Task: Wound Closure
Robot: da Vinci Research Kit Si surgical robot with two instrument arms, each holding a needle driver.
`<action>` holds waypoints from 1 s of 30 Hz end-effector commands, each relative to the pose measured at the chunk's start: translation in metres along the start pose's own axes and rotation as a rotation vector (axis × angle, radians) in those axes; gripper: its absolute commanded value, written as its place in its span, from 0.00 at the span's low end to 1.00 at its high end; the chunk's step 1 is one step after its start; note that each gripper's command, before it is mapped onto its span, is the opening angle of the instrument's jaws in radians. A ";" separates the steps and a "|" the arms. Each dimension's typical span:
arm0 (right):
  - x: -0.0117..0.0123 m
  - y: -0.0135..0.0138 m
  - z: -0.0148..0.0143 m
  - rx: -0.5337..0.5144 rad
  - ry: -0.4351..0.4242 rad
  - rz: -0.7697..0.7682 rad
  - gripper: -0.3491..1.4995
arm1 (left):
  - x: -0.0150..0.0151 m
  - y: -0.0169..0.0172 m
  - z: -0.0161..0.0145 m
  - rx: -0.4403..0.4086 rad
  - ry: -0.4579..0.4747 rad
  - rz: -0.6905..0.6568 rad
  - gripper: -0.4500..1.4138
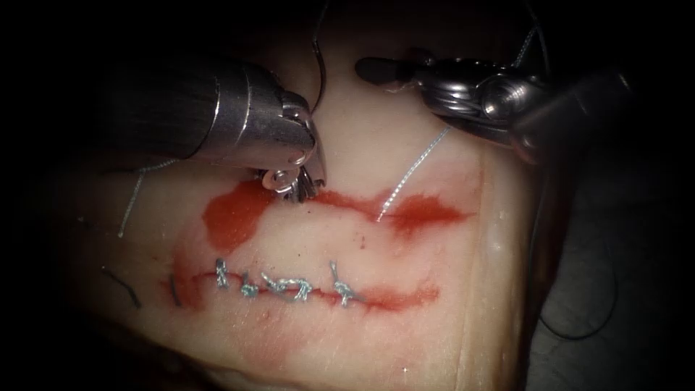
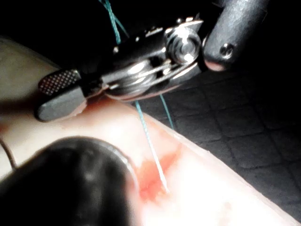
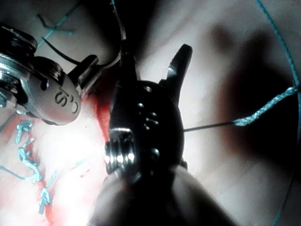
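Lower cut [image 1: 318, 289] stitched w/ knots – upper cut [image 1: 405, 210] unclosed, thread [image 1: 413, 174] through it. Left claw [image 1: 293, 181] grips needle [image 1: 318, 65]; right claw [image 1: 387, 72] open, empty.

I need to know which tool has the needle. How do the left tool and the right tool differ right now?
The left tool points down at the upper cut; the right tool lies level, pointing left. The left tool's jaws look shut on the needle near one end, its curve rising clear of the tissue; the right tool's jaws are open and hold nothing. Both sit over the tissue.
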 end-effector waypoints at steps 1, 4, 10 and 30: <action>0.0000 0.0018 0.0013 -0.008 -0.006 0.000 0.83 | -0.0009 -0.0001 0.0002 0.001 -0.004 0.002 0.00; 0.0000 0.0023 0.0016 -0.007 -0.007 0.002 0.83 | -0.0009 -0.0001 0.0000 0.001 -0.007 0.004 0.00; 0.0008 0.0042 0.0029 -0.025 -0.005 -0.015 0.73 | -0.0013 -0.0003 -0.0005 0.003 -0.020 0.012 0.00; 0.0002 0.0038 0.0041 0.025 -0.055 -0.001 0.00 | -0.0013 0.0070 -0.0046 0.614 -0.195 -0.208 0.86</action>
